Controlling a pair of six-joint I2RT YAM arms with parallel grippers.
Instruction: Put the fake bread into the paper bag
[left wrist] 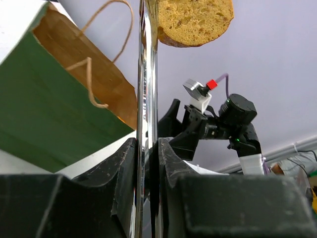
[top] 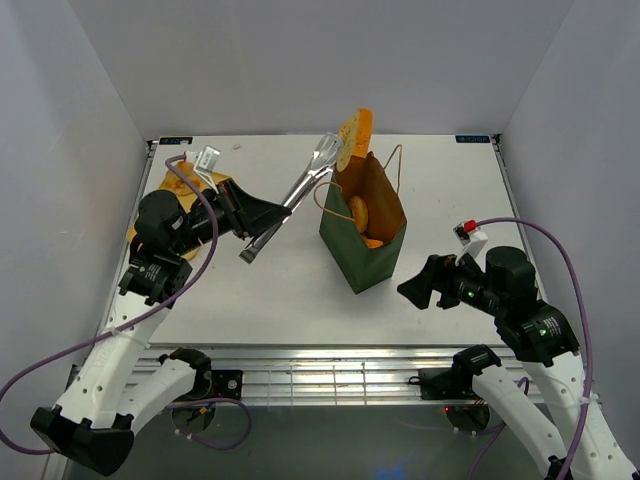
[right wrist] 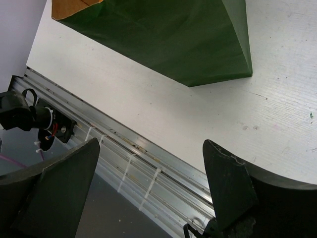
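Observation:
My left gripper is shut on the handles of metal tongs. The tongs' tips pinch a golden-orange piece of fake bread, held in the air just above the far rim of the paper bag. The dark green bag stands upright and open at mid-table. Two more orange bread pieces lie inside it. My right gripper hangs open and empty near the bag's front right corner, apart from it.
A flat yellow tray lies at the back left, partly under my left arm. The table's front rail runs below my right gripper. White walls enclose the table on three sides.

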